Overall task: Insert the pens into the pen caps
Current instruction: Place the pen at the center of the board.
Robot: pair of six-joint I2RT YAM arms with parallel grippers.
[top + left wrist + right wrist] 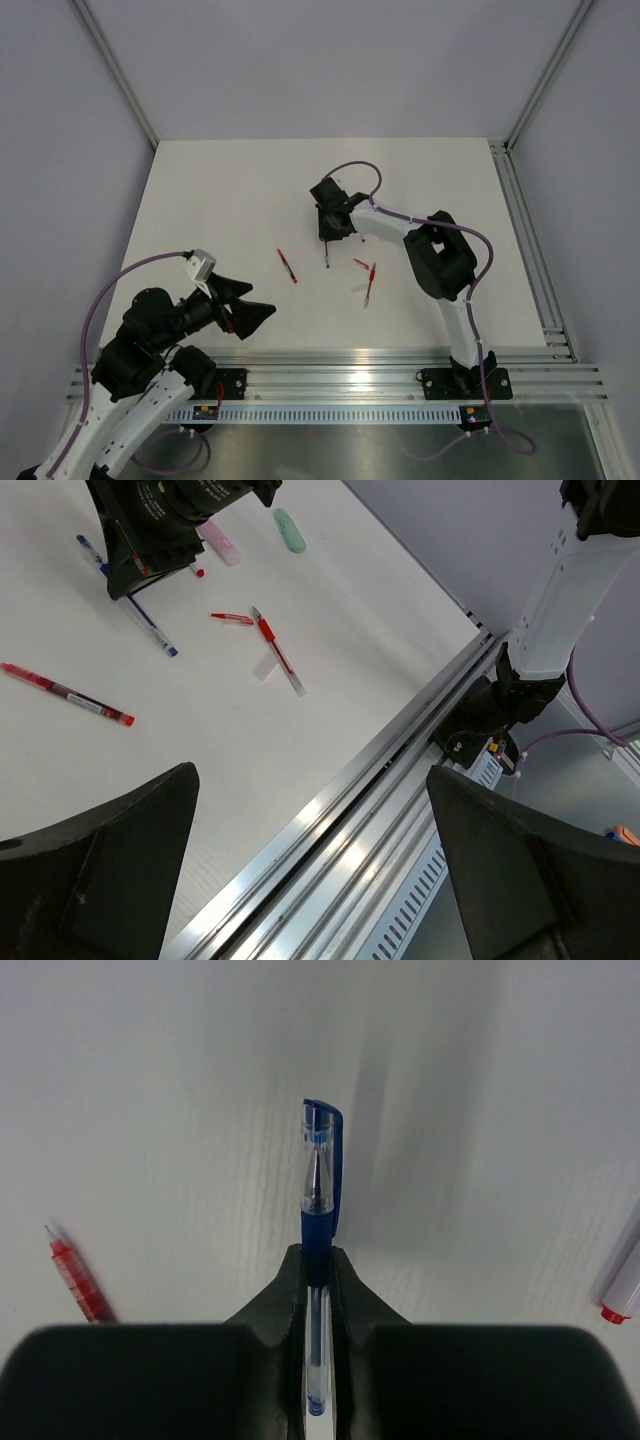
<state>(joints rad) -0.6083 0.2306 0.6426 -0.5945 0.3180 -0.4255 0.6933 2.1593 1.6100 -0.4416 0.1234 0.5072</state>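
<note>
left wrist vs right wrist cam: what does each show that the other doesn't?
Left wrist only: the open left pincer, a green pen, a loose red cap and the rail.
Right wrist only: the cap seated over the blue pen tip, with the fingers shut against its barrel.
Both: that blue pen, the right pincer and the table.

Capped blue pen (320, 1190), scattered red pens (67, 693)
</note>
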